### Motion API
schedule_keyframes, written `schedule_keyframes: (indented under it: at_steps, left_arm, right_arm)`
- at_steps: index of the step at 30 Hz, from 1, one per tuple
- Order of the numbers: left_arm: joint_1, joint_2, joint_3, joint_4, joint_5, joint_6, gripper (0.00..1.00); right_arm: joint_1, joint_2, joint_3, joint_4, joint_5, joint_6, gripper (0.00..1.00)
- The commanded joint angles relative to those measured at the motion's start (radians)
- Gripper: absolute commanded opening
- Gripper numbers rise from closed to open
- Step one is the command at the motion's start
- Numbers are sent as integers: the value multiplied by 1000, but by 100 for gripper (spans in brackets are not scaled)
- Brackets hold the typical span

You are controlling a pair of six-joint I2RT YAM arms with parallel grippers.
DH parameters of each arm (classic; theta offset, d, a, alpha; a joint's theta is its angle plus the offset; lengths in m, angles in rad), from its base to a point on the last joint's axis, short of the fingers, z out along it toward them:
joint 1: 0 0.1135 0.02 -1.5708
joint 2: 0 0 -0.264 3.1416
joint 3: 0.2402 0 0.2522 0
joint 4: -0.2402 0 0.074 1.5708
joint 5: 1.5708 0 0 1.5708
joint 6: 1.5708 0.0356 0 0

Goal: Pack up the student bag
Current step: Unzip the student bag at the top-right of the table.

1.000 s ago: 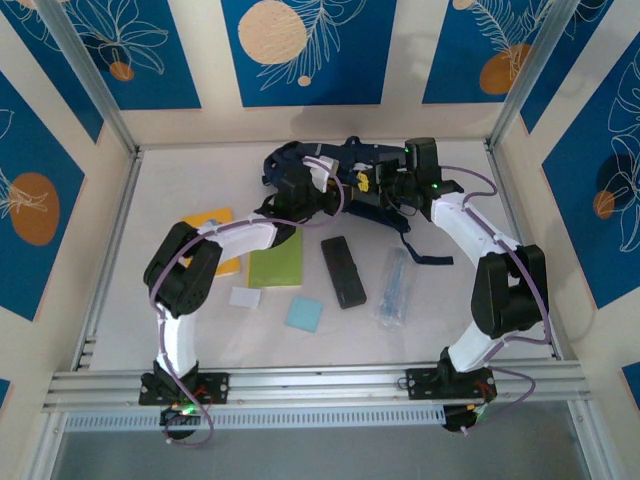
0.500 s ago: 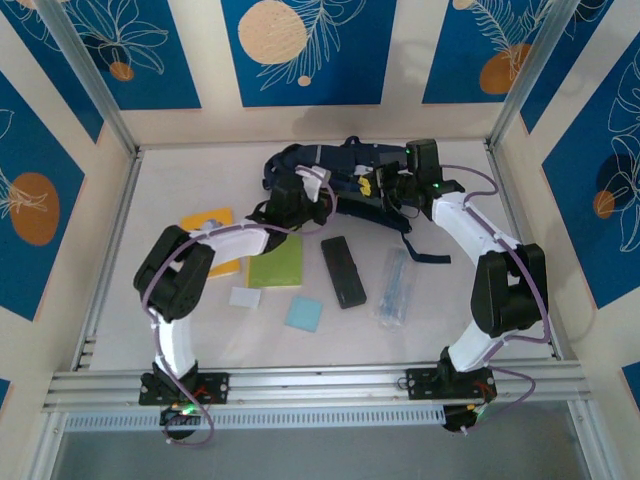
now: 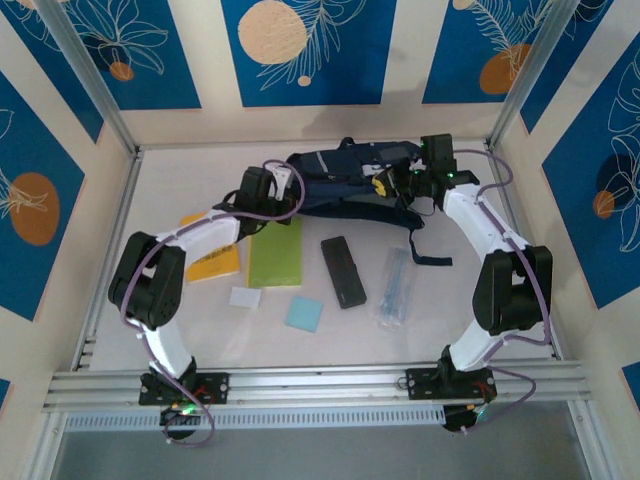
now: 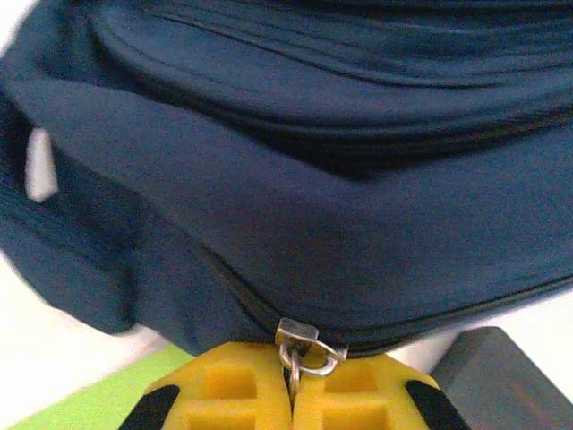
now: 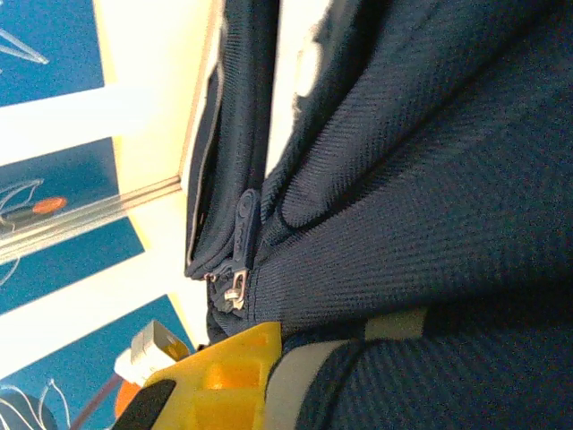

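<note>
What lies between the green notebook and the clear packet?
A black case lies between the green notebook and the clear packet, seen in the top view.

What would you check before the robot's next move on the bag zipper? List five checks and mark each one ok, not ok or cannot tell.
1. Is the left gripper shut on the zipper pull? Ok: the ring sits pinched between its fingers.
2. Is the right gripper gripping the student bag? Cannot tell: one finger lies against the fabric.
3. Is the zipper open enough for packing? Cannot tell.
4. Are the supplies packed? Not ok: the green notebook and black case lie on the table, outside the bag.
5. Are the grippers apart from each other? Ok: they are at opposite ends of the bag.
</note>
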Motion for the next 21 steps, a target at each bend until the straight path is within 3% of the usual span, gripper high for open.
schedule_keyframes:
  at_steps: [1,4,8,10,12,14,18,21]
  left_arm:
    - [36,12,59,-177,-54,54,0]
    - [20,-17,55,-184,84,57,0]
    - [-64,-59,72,-203,178,35,0]
    - [-109,-64,87,-189,196,7,0]
    - [-145,-48,114,-165,214,-30,0]
    - [-168,-16,156,-152,213,-71,0]
    - [-199,66,250,-107,230,-163,0]
    - [-224,106,307,-98,206,-198,0]
  right_arm:
    - [-66,42,116,-32,-22,-259,0]
    - [-94,125,209,-129,7,-366,0]
    - [-116,188,260,-153,-22,-361,2]
    - [-116,190,266,-168,-42,-347,16]
    - [-114,173,252,-200,-56,-340,51]
    - [-114,138,212,-223,-71,-337,70]
    - [-112,14,41,-224,-79,-308,93]
    - [-97,-93,-129,-116,-124,-225,100]
